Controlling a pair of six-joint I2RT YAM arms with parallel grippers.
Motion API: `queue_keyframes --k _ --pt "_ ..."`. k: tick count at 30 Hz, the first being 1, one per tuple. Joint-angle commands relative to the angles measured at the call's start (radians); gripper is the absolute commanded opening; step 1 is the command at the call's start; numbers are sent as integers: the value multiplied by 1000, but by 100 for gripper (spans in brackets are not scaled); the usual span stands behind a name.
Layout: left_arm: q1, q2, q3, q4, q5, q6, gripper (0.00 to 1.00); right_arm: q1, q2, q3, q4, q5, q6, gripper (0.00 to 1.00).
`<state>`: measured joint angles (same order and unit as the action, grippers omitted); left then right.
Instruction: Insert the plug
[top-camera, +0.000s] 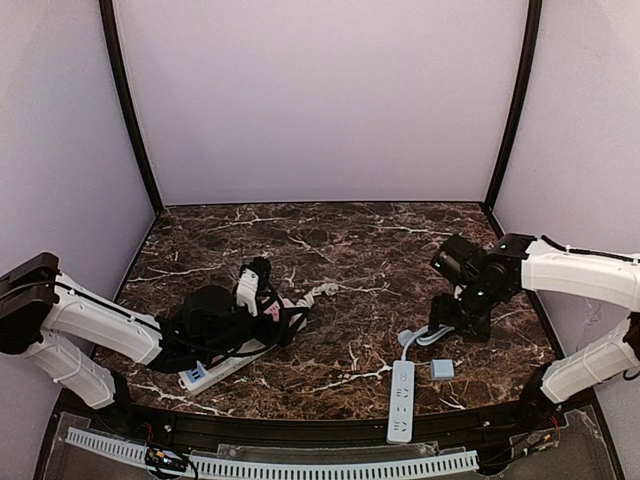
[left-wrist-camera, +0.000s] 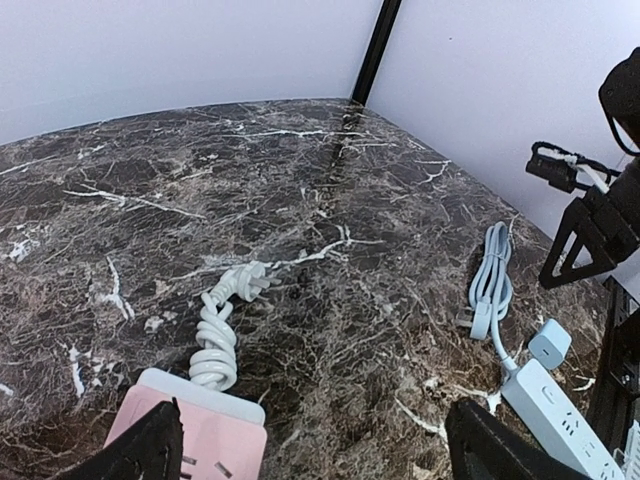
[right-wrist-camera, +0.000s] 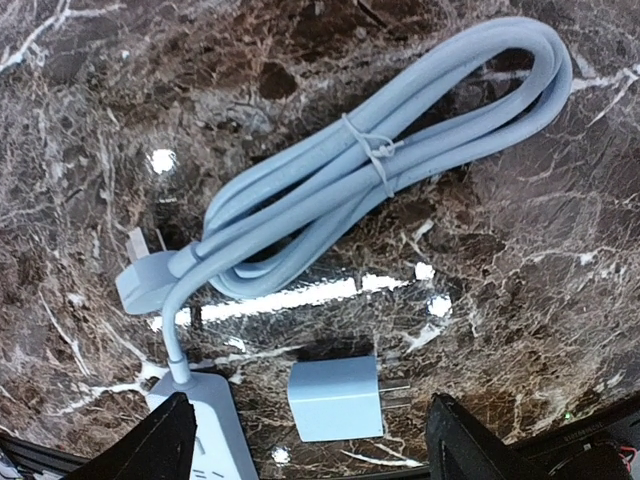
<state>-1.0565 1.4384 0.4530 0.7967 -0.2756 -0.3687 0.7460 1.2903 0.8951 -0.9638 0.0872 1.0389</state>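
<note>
A small light-blue plug cube (right-wrist-camera: 335, 398) lies on the marble with its two prongs pointing right; it also shows in the top view (top-camera: 441, 369). My right gripper (right-wrist-camera: 310, 445) hangs open above it, one finger on each side and apart from it. Left of the cube lies the pale blue power strip (right-wrist-camera: 205, 430) (top-camera: 401, 400). My left gripper (left-wrist-camera: 320, 460) is open above the table with nothing between its fingers. A pink-faced power strip (left-wrist-camera: 190, 430) lies by its left finger.
The blue strip's tied cable bundle (right-wrist-camera: 380, 170) lies just beyond the cube. The pink strip's white coiled cord and plug (left-wrist-camera: 240, 285) lie ahead of the left gripper. Walls close in the table at the back and sides.
</note>
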Motion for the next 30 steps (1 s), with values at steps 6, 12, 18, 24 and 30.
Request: queue_keyframes --k 6,12,18,24,30 --pt "2 3 24 55 23 22 90 4 -20 -124 21 -124 -116 73" --pt "3 -32 13 36 14 30 91 48 30 -129 18 -101 -155 72" --pt "3 -34 12 33 14 31 90 99 101 -112 22 -101 -159 69" --pt "3 -35 10 31 13 32 90 125 135 -96 25 -90 -148 54" --pt "3 -38 10 29 10 36 90 134 162 -95 40 -62 -151 39"
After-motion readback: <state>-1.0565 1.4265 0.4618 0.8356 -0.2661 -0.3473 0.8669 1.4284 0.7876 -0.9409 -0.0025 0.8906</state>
